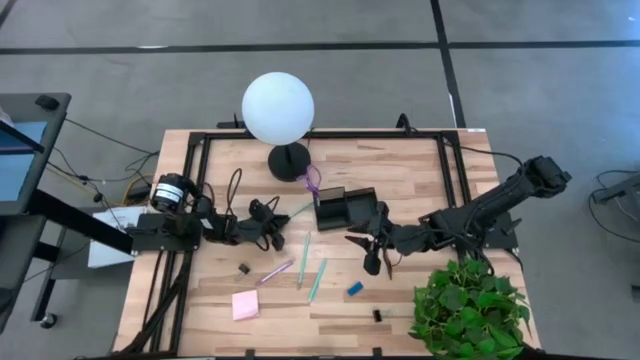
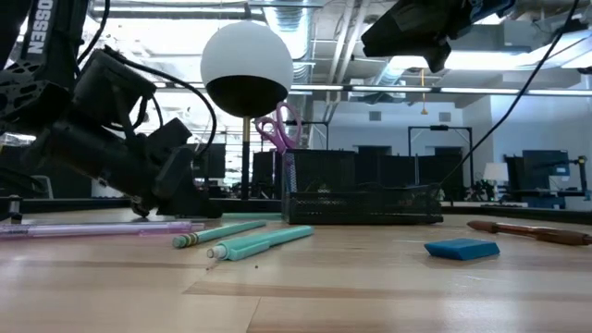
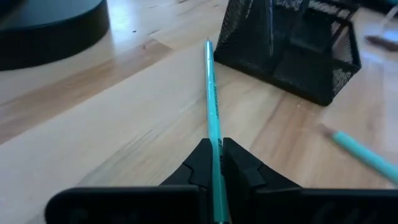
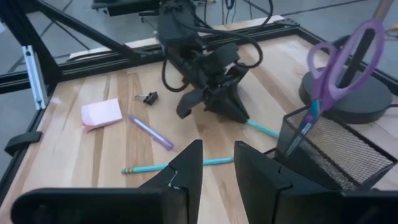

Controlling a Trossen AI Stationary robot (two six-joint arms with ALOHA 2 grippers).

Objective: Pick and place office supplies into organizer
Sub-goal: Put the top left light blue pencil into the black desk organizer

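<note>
Nearest thing: a teal pen (image 2: 264, 242) lies flat on the wood close to the low camera, a second teal pencil-like one (image 2: 215, 233) just behind it, and a small blue eraser (image 2: 462, 248) off to one side.
Left gripper (image 3: 214, 163): its two dark, wedge-shaped fingers are pinched tight on a thin teal pen (image 3: 212, 93), whose far tip points at the foot of the organizer.
Left arm pose: stretched low across the table from the left edge, wrist tipped down so the gripper sits almost on the boards (image 1: 268, 228).
Right gripper (image 4: 217, 163): fingers parted by a narrow gap, nothing between them, held above the table near the organizer's right end (image 1: 378, 250).
Right arm pose: reaching in from the middle of the right edge, elbow raised, wrist bent downward.
Organizer (image 1: 347, 208): black wire mesh, rectangular, with compartments, standing mid-table just beside the round lamp base (image 1: 289, 160).
Scissors (image 4: 333, 78): purple plastic handles up, blades down, upright in the organizer's end compartment nearest the lamp.
Loose on the table: a translucent purple pen (image 1: 275, 271), a square pink sticky-note pad (image 1: 245, 305), a black clip (image 1: 243, 269) and another black clip (image 1: 377, 315) near the front edge.
Surroundings: pale wooden plank table (image 1: 400, 165), smooth white globe lamp (image 1: 278, 108), leafy green plant (image 1: 470, 310) at the front right corner.
</note>
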